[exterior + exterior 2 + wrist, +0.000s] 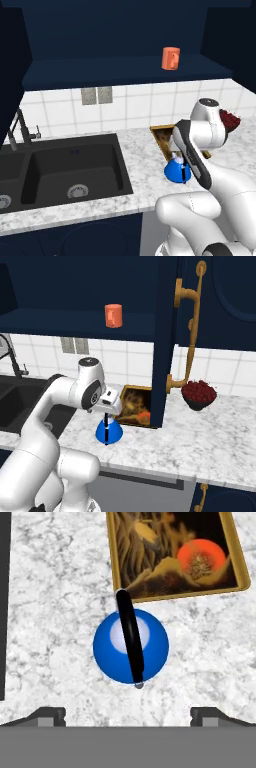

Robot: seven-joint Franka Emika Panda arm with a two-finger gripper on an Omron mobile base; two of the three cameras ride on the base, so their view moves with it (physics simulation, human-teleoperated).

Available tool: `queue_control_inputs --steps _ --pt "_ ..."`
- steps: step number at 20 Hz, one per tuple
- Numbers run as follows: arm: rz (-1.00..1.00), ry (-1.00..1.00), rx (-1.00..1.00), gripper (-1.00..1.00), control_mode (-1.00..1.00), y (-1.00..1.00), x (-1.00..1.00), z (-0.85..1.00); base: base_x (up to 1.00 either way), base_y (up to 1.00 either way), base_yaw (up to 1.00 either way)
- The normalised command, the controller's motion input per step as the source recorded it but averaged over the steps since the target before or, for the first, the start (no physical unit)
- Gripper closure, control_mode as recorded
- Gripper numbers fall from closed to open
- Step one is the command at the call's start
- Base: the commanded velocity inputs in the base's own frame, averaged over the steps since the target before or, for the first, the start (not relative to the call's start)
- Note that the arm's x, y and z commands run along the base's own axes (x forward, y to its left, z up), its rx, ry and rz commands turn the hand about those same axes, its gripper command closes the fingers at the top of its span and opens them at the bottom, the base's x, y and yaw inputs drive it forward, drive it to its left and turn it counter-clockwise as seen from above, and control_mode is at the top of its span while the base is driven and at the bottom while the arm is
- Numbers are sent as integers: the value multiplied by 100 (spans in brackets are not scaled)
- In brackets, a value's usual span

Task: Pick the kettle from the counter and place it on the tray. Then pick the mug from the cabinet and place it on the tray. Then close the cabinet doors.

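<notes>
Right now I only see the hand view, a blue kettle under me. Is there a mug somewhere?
Observer: Yes, an orange mug stands on the open cabinet shelf above the counter.
Operator: Is anything else on the counter?
Observer: A dark bowl of red fruit sits to the right, past the tray.
Operator: Is there a sink?
Observer: Yes, a black double sink, left of the kettle.
</notes>
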Motion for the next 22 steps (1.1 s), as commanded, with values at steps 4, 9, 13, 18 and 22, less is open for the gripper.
queue_control_inputs --steps 4,9,13,18,22 --pt "2 3 3 -100 -100 -7 15 -34 0 0 0" --pt "2 1 2 -100 -100 -2 21 -28 0 0 0" --pt "0 5 0 -100 -100 0 31 -24 0 0 0" --pt "2 5 0 -100 -100 0 30 -25 0 0 0" --pt "2 6 0 -100 -100 -4 20 -20 0 0 0"
